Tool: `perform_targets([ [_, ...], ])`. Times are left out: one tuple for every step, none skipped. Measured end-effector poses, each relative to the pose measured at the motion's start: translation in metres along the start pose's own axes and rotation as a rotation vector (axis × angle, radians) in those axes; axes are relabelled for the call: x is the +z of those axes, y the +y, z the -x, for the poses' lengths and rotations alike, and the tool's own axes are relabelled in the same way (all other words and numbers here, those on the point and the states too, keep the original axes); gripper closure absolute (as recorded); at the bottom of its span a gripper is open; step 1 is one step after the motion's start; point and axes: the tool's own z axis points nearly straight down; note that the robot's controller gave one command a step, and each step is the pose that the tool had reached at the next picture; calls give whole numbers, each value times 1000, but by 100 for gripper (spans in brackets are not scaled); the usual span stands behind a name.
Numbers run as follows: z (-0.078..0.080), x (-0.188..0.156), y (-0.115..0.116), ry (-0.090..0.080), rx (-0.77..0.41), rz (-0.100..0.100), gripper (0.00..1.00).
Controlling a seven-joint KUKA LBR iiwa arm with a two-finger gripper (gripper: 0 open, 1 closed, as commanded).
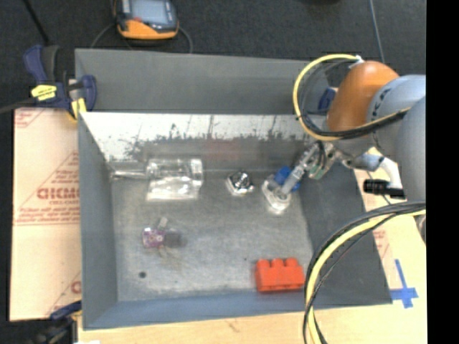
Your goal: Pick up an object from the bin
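I observed the gripper (290, 180) low at the 2 o'clock position of the bin (215, 264), against a small clear-and-blue piece (275, 196) on the floor. I could not tell whether the gripper was open or closed. A shiny metal piece (239, 183) lay at its 9 o'clock, and a red brick (280, 274) at its 6 o'clock.
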Motion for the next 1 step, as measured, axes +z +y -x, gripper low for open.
perform_targets([
  [6,1,1,-7,162,4,0],
])
